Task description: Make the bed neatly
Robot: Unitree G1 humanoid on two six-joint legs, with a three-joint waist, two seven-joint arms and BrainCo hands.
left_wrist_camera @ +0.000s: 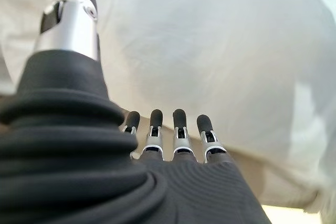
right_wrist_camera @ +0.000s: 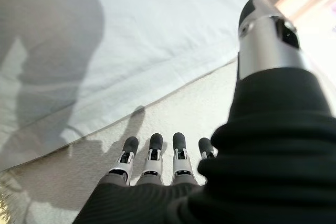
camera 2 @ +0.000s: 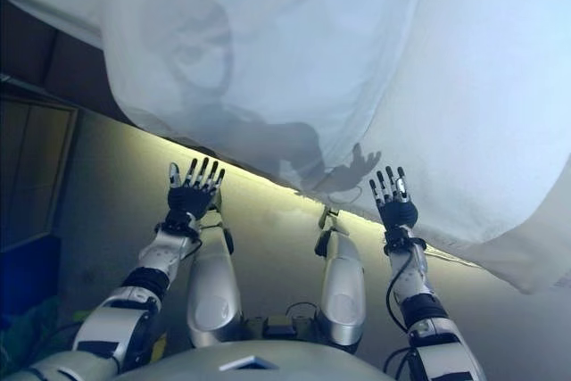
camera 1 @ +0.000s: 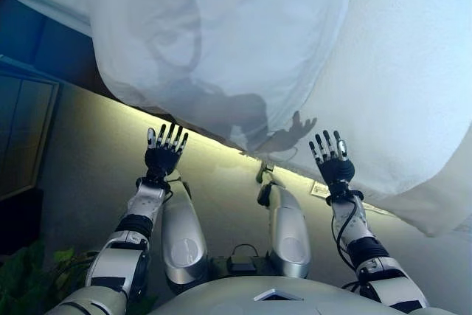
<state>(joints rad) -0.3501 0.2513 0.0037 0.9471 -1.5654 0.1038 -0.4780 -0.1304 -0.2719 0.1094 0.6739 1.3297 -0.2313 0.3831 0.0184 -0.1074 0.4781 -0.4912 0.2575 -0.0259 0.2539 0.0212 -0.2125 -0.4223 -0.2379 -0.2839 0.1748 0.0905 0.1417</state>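
both hands are raised in front of the bed, palms turned toward the head camera, and neither one holds anything. left hand (camera 1: pixel 165 154) has its fingers straight and fanned, with the tips just short of the lower hem of the white sheet (camera 1: pixel 221 42); in its own wrist view the fingers (left_wrist_camera: pixel 178 129) point at the pale cloth without touching it and the thumb stands apart. right hand (camera 1: pixel 332 161) is likewise spread wide, fingers straight, close beside the sheet's edge near the bed's corner; its wrist view shows the fingers (right_wrist_camera: pixel 152 153) stretched toward a textured cream mattress surface (right_wrist_camera: pixel 173 114) with the smoother sheet lying just beyond it, and no cloth caught between the fingers and the thumb

the sheet drapes loosely over the side of the bed (camera 1: pixel 413 71), bulging and hanging unevenly, with a fold running diagonally across it. below the hanging hem of the sheet a grey floor (camera 1: pixel 88 153) shows, and well to the left of the bed stands a dark panel (camera 1: pixel 26 130), with green leaves (camera 1: pixel 29 278) below it
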